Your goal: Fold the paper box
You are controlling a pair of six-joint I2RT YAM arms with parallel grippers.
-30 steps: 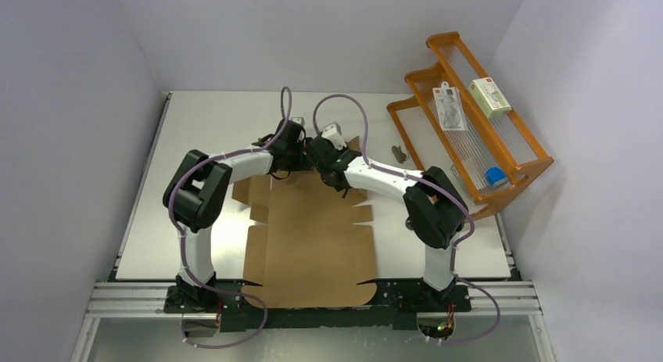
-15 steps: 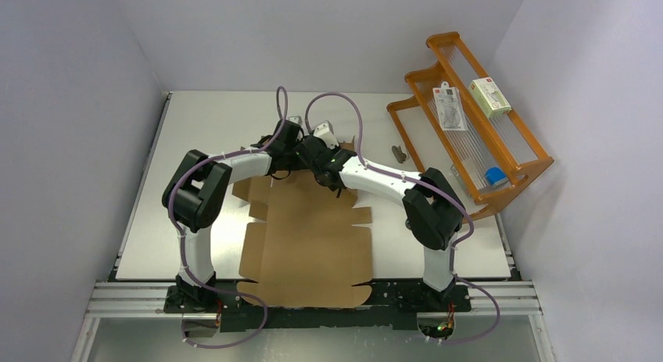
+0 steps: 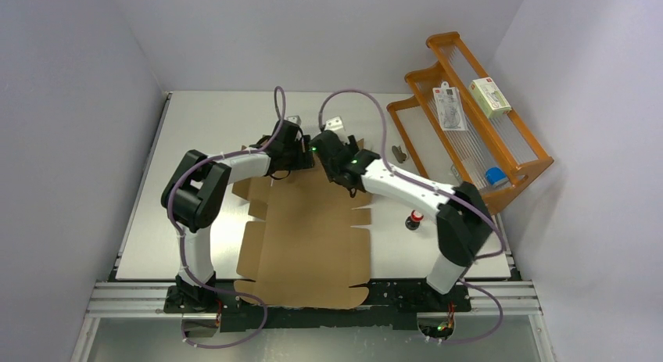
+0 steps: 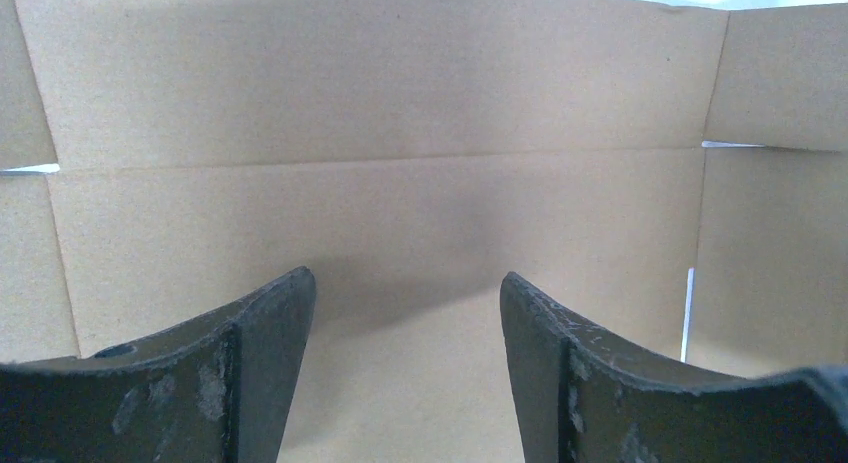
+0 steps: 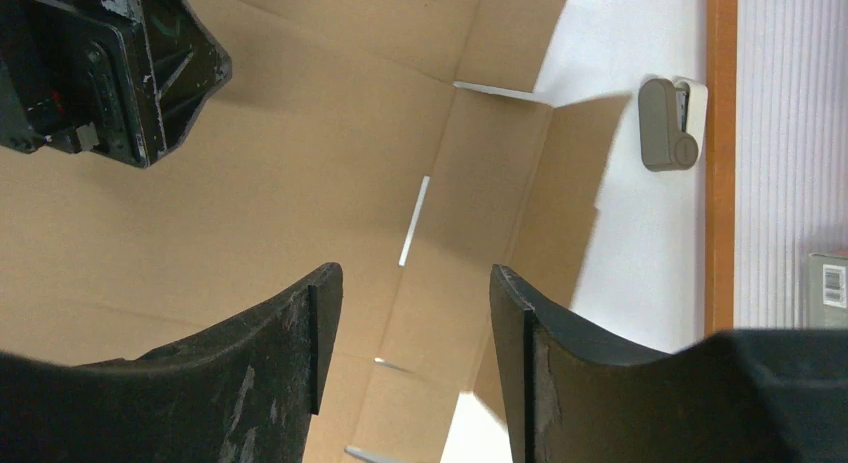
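- paper box (image 3: 305,237): plain brown corrugated cardboard sheet w/ flaps & slits, lying open on white tabletop (image 3: 203,120), centre, betw. both arms; near edge at the arm bases.
- left tool (image 4: 405,291): over far part of sheet, fingers spread, nothing gripped.
- right tool (image 5: 413,278): just beside left tool, over far-right part of sheet, fingers spread, nothing gripped.
- orange slatted rack (image 3: 446,40): right of sheet, apart.
- small grey item (image 3: 399,152): on tabletop, betw. sheet & rack.
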